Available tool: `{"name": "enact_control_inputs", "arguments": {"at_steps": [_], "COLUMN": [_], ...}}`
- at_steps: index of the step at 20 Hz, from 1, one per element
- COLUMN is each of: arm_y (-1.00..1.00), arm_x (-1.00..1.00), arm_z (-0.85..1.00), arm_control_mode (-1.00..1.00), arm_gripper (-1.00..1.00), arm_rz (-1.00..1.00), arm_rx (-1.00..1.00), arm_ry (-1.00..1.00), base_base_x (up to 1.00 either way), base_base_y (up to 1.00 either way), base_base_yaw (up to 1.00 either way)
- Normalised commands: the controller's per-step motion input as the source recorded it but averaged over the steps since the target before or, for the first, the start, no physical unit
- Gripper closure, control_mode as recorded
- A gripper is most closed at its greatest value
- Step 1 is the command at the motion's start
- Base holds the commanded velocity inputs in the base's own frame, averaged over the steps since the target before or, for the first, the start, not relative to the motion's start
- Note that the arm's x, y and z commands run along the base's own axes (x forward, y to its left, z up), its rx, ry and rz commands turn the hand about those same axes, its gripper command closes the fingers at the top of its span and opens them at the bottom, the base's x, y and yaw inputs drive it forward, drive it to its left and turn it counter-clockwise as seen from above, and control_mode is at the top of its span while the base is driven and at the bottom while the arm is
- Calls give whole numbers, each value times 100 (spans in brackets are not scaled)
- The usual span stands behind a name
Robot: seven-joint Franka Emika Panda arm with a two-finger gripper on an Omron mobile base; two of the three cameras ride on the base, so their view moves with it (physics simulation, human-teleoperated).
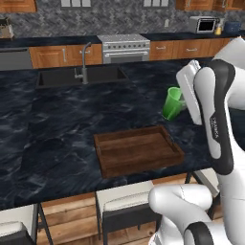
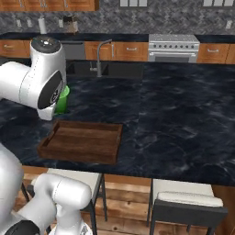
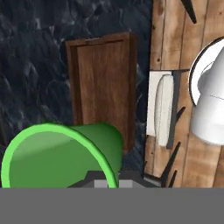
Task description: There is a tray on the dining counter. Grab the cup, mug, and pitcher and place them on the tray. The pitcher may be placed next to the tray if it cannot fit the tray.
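Green cup (image 3: 61, 155) tilted in the closed fingers (image 3: 107, 177), above the dining counter (image 1: 57, 124) beside the empty tray (image 1: 136, 149).

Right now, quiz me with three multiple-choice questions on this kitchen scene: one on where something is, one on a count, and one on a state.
1. Where is the green cup?
A. Inside the tray
B. Off the tray, past its far side
C. Down in the sink

2. How many things lie in the tray?
A. None
B. One
C. Two

3. How does the green cup sit?
A. Upright
B. Tilted
C. Upside down, flat on its rim

Answers:
1 B: the left base view shows the cup beyond the tray's far right corner.
2 A: both base views show bare wood inside the rims.
3 B: its open mouth leans to one side in the left base view, with the base lower.
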Motion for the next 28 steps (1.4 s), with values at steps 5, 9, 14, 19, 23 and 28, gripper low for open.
{"name": "enact_control_inputs", "arguments": {"at_steps": [5,9,14,19,23,28], "arm_y": [33,24,7,15,41,34], "arm_x": [57,62,57,45,24,42], "arm_z": [-17,-25,-39,-41,-31,-40], "arm_control_mode": [-100,-100,-100,-100,-100,-100], "arm_gripper": [100,100,100,100,100,100], "arm_rz": [22,19,12,2,0,0], "arm_rx": [0,0,0,0,0,-2], "arm_ry": [12,5,5,6,12,9], "base_base_x": [0,0,0,0,0,0], "base_base_y": [0,0,0,0,0,0], "base_base_yaw": [0,0,0,0,0,0]}}
